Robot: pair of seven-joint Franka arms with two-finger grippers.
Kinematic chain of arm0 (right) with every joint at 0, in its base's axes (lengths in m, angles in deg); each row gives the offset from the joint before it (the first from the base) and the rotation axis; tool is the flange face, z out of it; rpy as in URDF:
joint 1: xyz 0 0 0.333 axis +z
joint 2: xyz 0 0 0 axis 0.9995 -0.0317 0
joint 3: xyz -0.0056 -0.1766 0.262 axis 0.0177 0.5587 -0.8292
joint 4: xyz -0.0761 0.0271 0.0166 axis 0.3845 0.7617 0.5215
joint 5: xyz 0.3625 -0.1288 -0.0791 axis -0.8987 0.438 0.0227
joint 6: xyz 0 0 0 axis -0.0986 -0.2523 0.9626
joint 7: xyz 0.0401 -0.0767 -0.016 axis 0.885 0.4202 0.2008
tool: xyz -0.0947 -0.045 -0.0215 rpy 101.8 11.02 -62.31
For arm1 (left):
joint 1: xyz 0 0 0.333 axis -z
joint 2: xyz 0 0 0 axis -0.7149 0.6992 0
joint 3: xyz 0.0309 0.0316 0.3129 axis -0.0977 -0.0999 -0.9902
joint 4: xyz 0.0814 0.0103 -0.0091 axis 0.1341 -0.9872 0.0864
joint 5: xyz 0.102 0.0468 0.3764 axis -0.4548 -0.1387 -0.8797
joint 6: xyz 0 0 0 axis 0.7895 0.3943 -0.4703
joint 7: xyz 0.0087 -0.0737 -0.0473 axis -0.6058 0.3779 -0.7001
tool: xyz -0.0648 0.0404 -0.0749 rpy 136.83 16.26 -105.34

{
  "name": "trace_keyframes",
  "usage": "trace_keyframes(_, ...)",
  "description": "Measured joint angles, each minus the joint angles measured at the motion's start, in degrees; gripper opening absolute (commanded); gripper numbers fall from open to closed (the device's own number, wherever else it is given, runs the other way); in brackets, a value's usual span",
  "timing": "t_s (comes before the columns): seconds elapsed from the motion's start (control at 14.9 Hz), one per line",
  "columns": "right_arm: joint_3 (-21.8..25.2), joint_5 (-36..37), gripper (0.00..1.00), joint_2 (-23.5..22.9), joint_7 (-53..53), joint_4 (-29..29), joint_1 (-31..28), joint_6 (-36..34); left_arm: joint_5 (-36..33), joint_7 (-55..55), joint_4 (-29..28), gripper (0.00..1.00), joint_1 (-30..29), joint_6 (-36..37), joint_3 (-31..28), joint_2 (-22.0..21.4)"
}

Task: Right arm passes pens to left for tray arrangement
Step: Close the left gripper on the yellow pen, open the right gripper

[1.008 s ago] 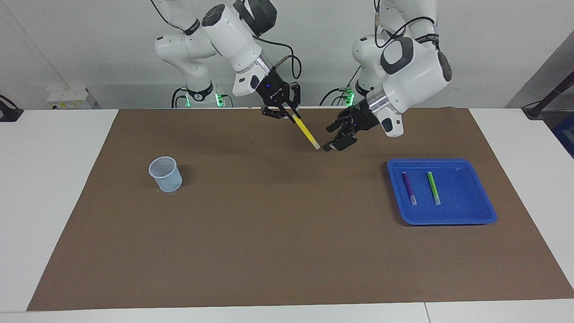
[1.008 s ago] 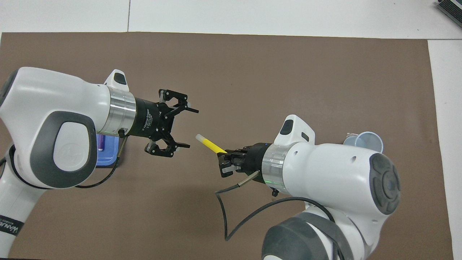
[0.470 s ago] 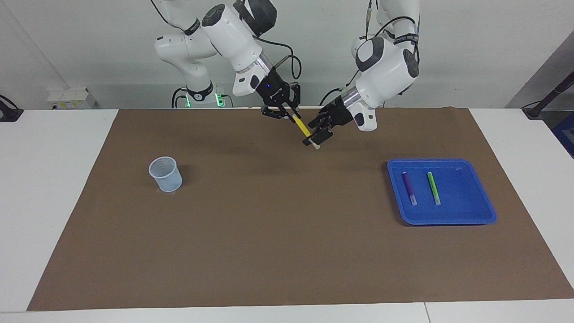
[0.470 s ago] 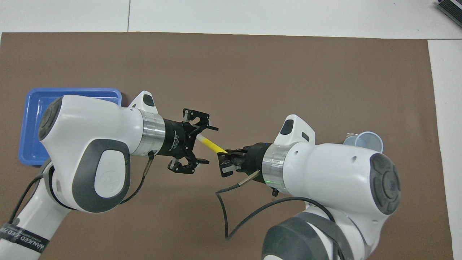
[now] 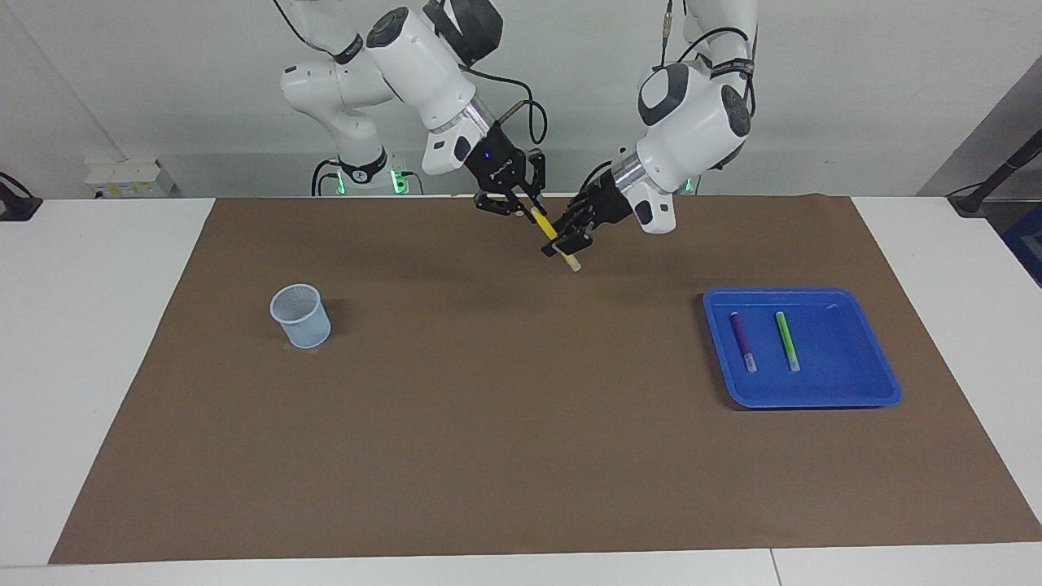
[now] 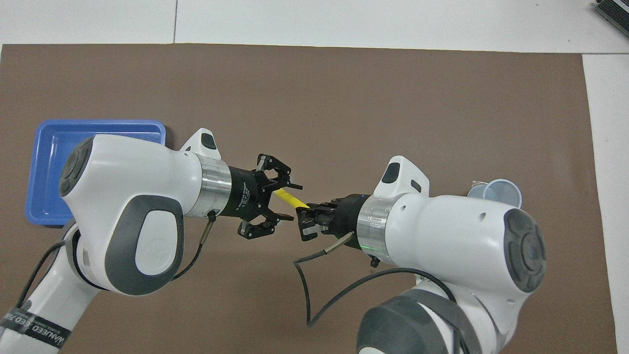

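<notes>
My right gripper (image 5: 521, 208), with the blue light, is shut on the upper end of the yellow pen (image 5: 554, 238) and holds it slanted in the air over the mat, near the robots' edge. It also shows in the overhead view (image 6: 303, 215), as does the pen (image 6: 288, 196). My left gripper (image 5: 565, 238) (image 6: 289, 201) is open, its fingers on either side of the pen's lower part. The purple pen (image 5: 742, 340) and green pen (image 5: 786, 340) lie side by side in the blue tray (image 5: 802, 399) (image 6: 98, 124); in the overhead view my left arm hides them.
A small clear bluish cup (image 5: 301, 316) (image 6: 502, 191) stands on the brown mat (image 5: 488, 448) toward the right arm's end. The tray sits toward the left arm's end. White table borders the mat.
My left gripper swung from beside the pen's tip toward the right gripper and now straddles the yellow pen, fingers still apart. The right arm held still.
</notes>
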Motion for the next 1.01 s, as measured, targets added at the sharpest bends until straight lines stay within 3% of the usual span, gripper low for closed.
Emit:
trace_keyframes(0.07,0.0,0.0,0.0,0.0,0.0,0.0,0.0,0.0,0.0,0.0,0.0,0.03,0.0,0.0,0.0,0.0)
trace_keyframes(0.13,0.0,0.0,0.0,0.0,0.0,0.0,0.0,0.0,0.0,0.1,0.0,0.0,0.0,0.0,0.0,-0.1)
trace_keyframes(0.54,0.0,-0.1,0.0,0.1,0.0,0.0,0.3,0.3,-0.1,0.9,0.0,0.0,0.0,0.9,-0.2,-0.3)
trace_keyframes(0.6,0.0,-0.1,0.31,0.1,0.0,0.0,0.3,0.3,-0.1,0.9,0.0,0.0,0.0,0.9,-0.2,-0.3)
trace_keyframes(0.67,0.0,-0.1,0.97,0.2,-0.1,0.0,0.3,0.3,-0.1,0.9,0.0,0.0,0.0,0.9,-0.2,-0.3)
trace_keyframes(1.01,0.2,-0.1,1.0,0.2,-1.6,0.0,0.2,0.2,0.0,0.8,0.0,0.0,0.0,3.1,-0.5,-1.6)
